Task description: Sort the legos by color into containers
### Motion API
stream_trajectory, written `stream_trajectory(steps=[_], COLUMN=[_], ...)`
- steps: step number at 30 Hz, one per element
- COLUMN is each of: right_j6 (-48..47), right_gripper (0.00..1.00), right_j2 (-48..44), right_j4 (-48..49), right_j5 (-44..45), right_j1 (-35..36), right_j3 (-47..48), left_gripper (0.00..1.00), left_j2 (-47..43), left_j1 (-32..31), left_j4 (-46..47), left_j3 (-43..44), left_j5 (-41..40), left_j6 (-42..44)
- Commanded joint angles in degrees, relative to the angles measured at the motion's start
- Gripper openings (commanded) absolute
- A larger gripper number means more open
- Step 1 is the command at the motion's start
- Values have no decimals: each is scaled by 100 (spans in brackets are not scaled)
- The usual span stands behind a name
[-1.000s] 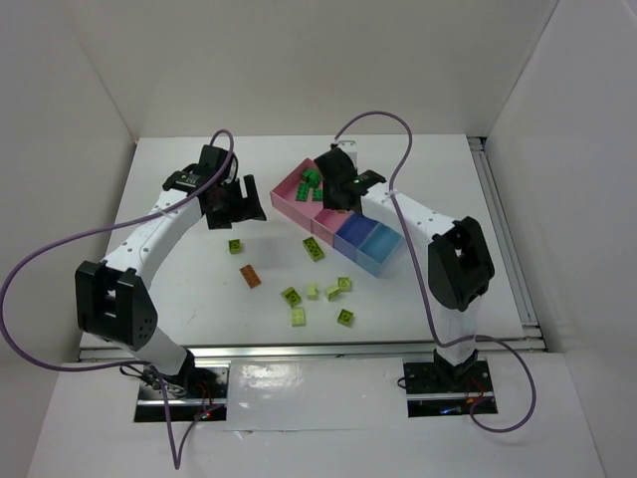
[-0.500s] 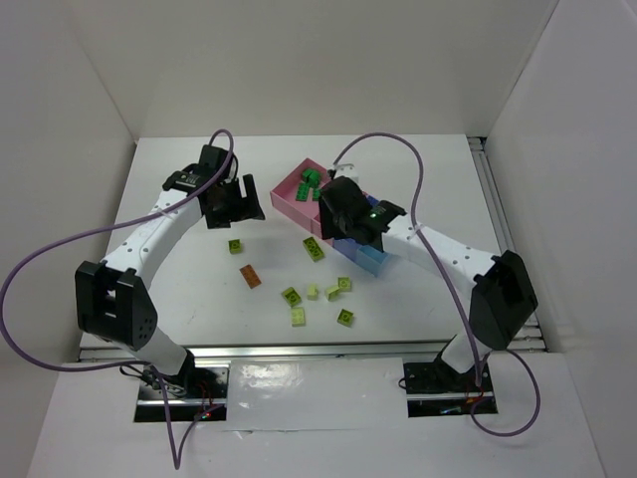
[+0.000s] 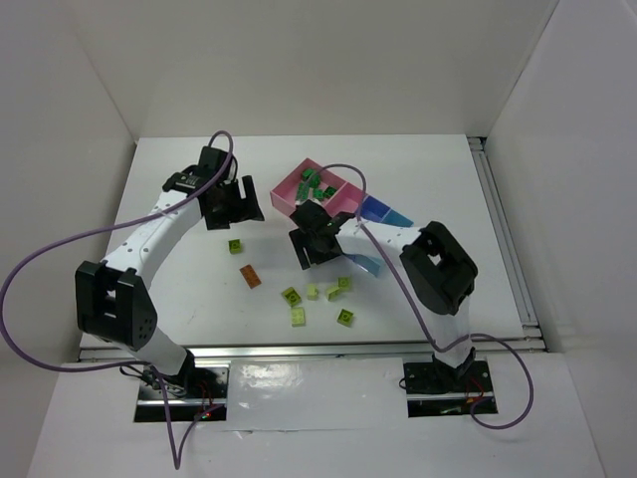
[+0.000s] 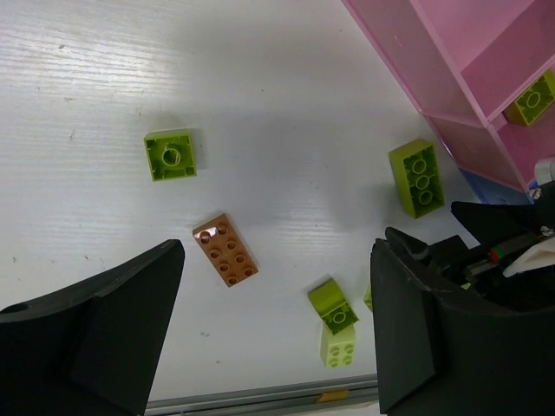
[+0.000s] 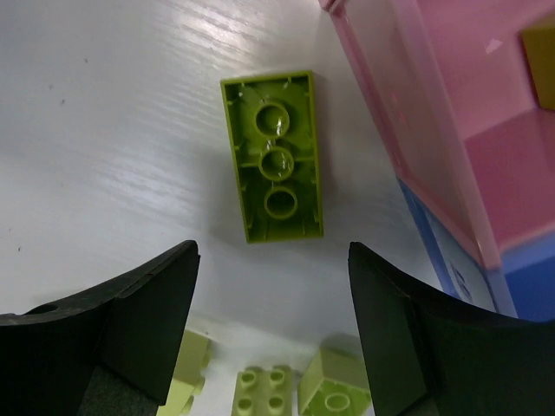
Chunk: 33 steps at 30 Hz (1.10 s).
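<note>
Containers half-hidden behind right claw

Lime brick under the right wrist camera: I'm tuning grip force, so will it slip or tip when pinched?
The lime brick looks like hard moulded plastic, so it is probably rigid. Lying flat, hollow side up, it should not roll. Its glossy walls might slip.

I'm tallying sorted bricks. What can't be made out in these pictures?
Blue bins: top view, the right arm covers most of them, contents hidden.
Dark green bricks in the pink bin: top view, too small to count.
Long lime brick: top view, hidden under the right claw.
</note>
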Motion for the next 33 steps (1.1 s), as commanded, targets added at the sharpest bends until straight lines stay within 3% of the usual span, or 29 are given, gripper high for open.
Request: stream_trajectory(steps=[1,6,10,11,14,16,22,27,30,33], right_j6=[-290,-412,-466,-518,-518,-588,-212,254,255,255], right_gripper=[77,69,56,46,28,25,25,26,29,36], right_j2=[114,562,704,704,328,28,-1070,-905,-799,-572], right_j4=[195,248,248,248,134,186,406,275,538,556], right_j5=[6,7,78,8,-63,-63,885,1035,975,921], right_j1=[-32,-93,-146,-146,-146,-146,-233,-848,-999,-1112], right_j3=[469,759,909,909,909,743,417,540,540,751], left_gripper=[90,90,90,90,90,90,97,99,99,99], left_j2=[-246,-246,-246,-246,-246,-246,43,281,500,694], left_j1=[59,59,59,59,112,164,218,218,218,218], left_j4=[47,-6,-6,-6,-6,-6,-120,-401,-340,-340], left_j3=[-56,-56,-56,-56,-56,-56,-3,49,-30,-83], left_j5=[-44,-44,-44,-44,-44,-44,-236,-570,-992,-914], left_j6=[-40,-40,-40,-40,-40,-40,13,-110,-172,-172])
